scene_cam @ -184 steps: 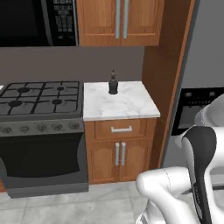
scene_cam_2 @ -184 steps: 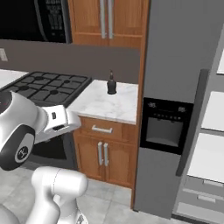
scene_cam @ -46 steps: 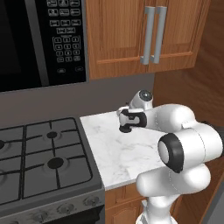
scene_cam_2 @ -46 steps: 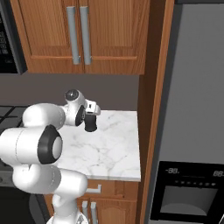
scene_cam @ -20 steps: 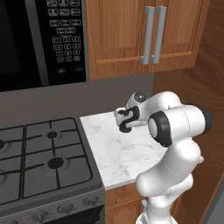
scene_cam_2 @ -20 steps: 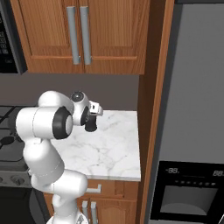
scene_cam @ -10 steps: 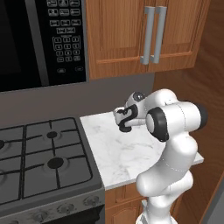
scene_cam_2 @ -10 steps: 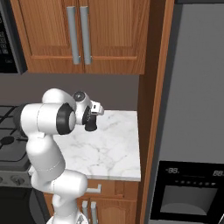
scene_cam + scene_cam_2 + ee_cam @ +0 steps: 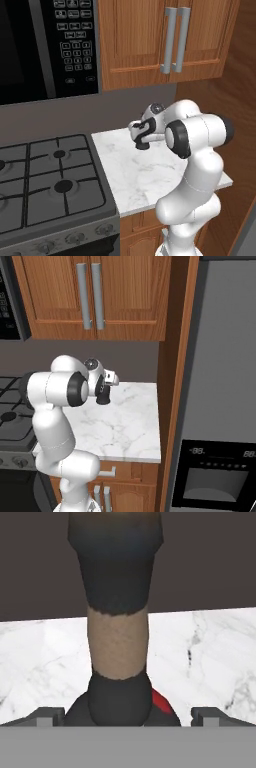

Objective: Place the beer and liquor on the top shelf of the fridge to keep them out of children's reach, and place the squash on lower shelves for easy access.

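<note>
White marble counter [image 9: 150, 175] sits between a gas stove [image 9: 45, 180] and the grey fridge [image 9: 220, 381]. Near the counter's back wall, the liquor [image 9: 119, 612] stands upright between the gripper's [image 9: 127, 714] wide-open fingers.

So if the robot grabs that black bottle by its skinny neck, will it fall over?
Probably not if lifted straight: the liquor has a wide round body, so it likely stands steady on the marble counter. The thin neck looks smooth, so it might slip. The pincer is open around it, so a sideways bump could tip it.

Glossy white arm [image 9: 197, 165] of rounded segments, dark joint rings, small dark jaws
</note>
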